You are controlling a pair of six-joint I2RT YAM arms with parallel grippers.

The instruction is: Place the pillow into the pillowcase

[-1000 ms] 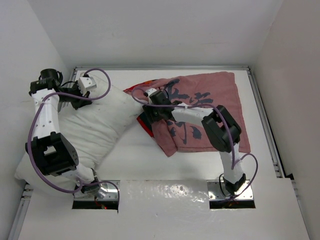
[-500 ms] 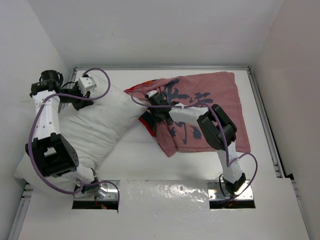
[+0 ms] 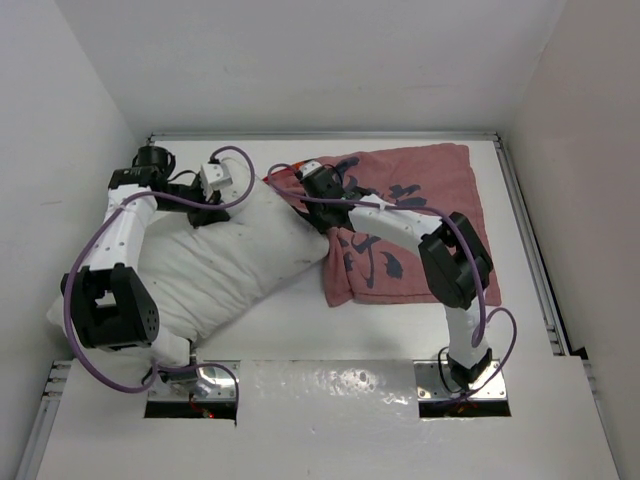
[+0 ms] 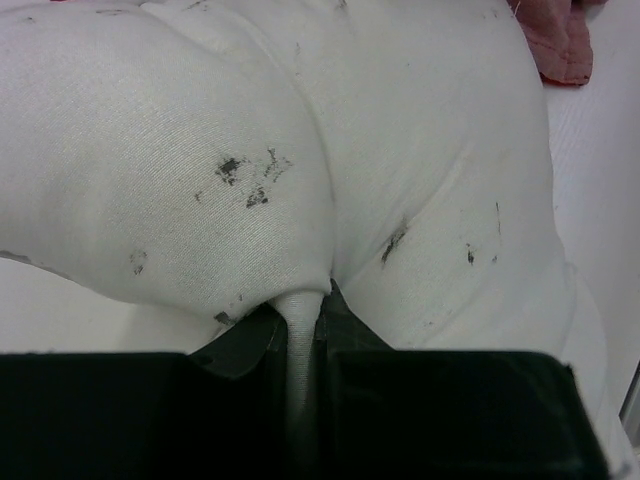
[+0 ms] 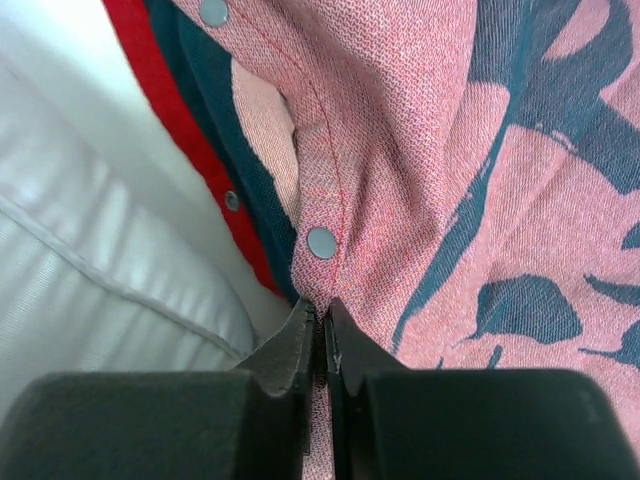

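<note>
From the near edge, the left arm (image 3: 118,250) bent over the pillow (image 3: 220,265), the left end effector (image 4: 300,312) pinching a fold of it. The right arm (image 3: 455,265) angled far-left, the right end effector (image 5: 322,318) clamped on the pillowcase (image 3: 410,195) hem. The pillowcase lay on the far surface (image 3: 390,325), its open end touching the pillow.

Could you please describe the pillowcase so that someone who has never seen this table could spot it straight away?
On the white table, look at the far right half, beside the big white pillow. The pillowcase lies there, its left edge pinched in the right pincer. It is the only coloured cloth: pale pink with dark lettering and a red, snap-buttoned hem.
</note>
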